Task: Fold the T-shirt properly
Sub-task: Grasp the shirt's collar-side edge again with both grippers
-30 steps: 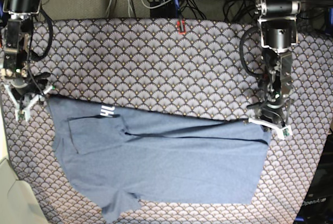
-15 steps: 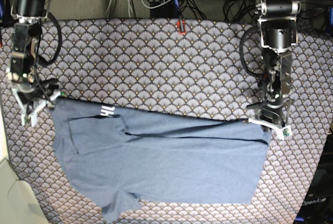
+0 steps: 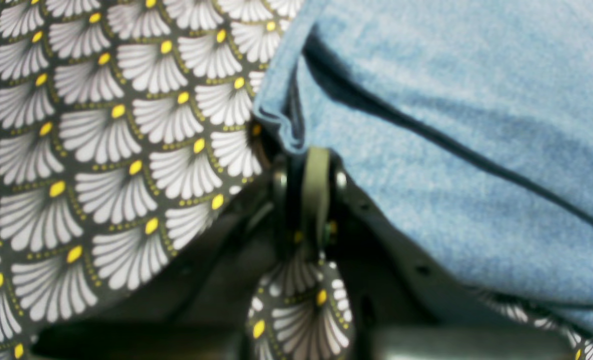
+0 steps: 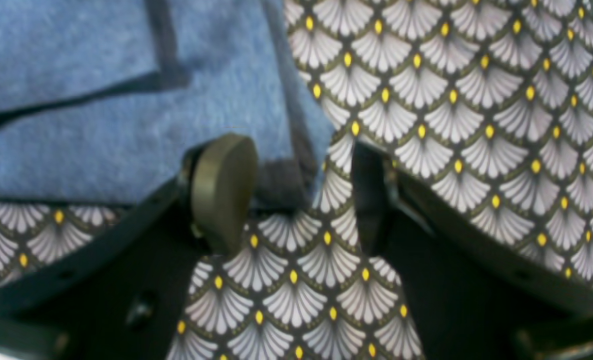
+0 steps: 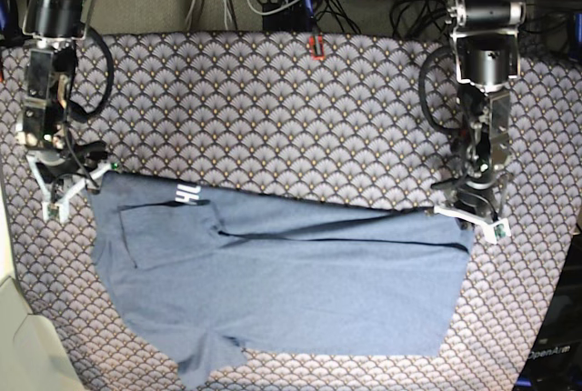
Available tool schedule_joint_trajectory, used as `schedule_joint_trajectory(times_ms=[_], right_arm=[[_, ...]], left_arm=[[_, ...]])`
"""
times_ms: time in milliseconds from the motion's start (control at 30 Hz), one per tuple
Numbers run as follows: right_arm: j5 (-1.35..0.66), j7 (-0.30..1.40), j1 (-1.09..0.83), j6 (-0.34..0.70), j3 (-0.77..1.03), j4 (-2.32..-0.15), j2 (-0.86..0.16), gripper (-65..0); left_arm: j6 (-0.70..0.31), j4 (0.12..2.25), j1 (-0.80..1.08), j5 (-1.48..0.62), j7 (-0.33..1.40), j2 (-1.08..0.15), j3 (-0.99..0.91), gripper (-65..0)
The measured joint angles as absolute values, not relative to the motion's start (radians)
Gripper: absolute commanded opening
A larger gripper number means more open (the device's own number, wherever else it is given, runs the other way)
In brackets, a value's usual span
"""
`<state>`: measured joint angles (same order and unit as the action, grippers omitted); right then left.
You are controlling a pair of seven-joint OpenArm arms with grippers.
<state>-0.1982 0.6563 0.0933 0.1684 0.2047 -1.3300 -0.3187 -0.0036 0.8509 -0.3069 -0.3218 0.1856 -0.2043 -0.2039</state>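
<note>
In the left wrist view, the left tool (image 3: pixel 310 165) is seen pressed together on a folded corner of the T-shirt (image 3: pixel 466 130). The blue cloth fills the upper right of this view, with a dark fold line running across it. The scallop-patterned cover (image 3: pixel 101 150) of the surface is seen to the left and beneath the tool.

In the right wrist view, the right tool (image 4: pixel 296 190) is seen spread, with one rounded pad (image 4: pixel 222 187) on the left and a dark finger on the right. A corner of the T-shirt (image 4: pixel 126 135) lies just beyond the gap, near the left pad; nothing is pinched. Patterned cover (image 4: pixel 476 115) is seen between the fingers and across the right side.

In the base view, the T-shirt (image 5: pixel 291 291) is spread flat across the lower half of the surface (image 5: pixel 273 109), with a strip of white lettering showing at its upper left edge. The left arm is hung from its mount at the upper right, pointed steeply downward, and its tool (image 5: pixel 473 215) is held on the shirt's upper right corner. The right arm is hung from the upper left, also pointed downward, and its tool (image 5: pixel 65 193) is set just beside the shirt's upper left corner, low over the cover.
</note>
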Motion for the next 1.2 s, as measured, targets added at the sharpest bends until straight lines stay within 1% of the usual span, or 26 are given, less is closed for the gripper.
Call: schedule_joint_trajectory(times_ms=[233,633,833,900,1000,1067,1100,1200], right_arm=[[-0.198,0.655,0.091,0.168,0.202,-1.33,-0.291,-30.2],[-0.197,0.658,0.09,0.168,0.203,-1.33,-0.282,-30.4],[-0.202,0.65,0.097,0.168,0.203,-1.3,-0.282,-34.7],[-0.198,0.637,0.101,0.168,0.203,-1.254,-0.283,-35.2],[-0.198,0.635,0.104,0.168,0.203,-1.246,-0.286,-35.6],[-0.198,0.619,0.103,0.168,0.203,-1.242,-0.286,-38.2],[-0.197,0.615,0.101,0.168,0.203,-1.242,-0.286,-40.7],[-0.194,0.602,0.096,0.168,0.203,-1.243,-0.288,-52.3]], left_arm=[[-0.004,0.851,-0.307,-0.322,0.186,-0.204,-0.204,-61.9],[-0.004,0.851,-0.307,-0.322,0.186,-0.205,-0.204,-61.9],[-0.004,0.851,-0.305,-0.322,0.186,-0.204,-0.204,-61.9],[-0.004,0.851,-0.304,-0.322,0.186,-0.205,-0.204,-61.9],[-0.004,0.851,-0.304,-0.322,0.186,-0.205,-0.204,-61.9],[-0.004,0.851,-0.302,-0.321,0.187,-0.205,-0.204,-61.9],[-0.004,0.851,-0.302,-0.322,0.189,-0.204,-0.204,-61.9],[-0.004,0.853,-0.292,-0.321,0.19,-0.204,-0.204,-61.9]])
